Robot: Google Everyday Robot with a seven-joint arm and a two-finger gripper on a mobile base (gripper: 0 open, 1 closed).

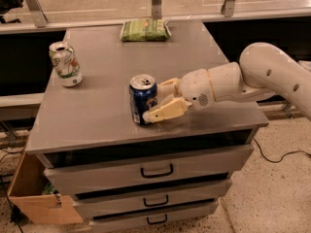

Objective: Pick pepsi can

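Camera view: hand (156, 101) closing, fingers spread around right side of upright pepsi can (142, 97), mid-counter (97, 123), near edge.

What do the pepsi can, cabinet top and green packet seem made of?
Pepsi can: probably aluminium; silvery lid, glossy blue print. Cabinet top: smooth grey with dull sheen, metal or laminate, unclear. Green packet: crinkled plastic film, apparently. Gripper, open beside the can: cream, plastic-looking shell.
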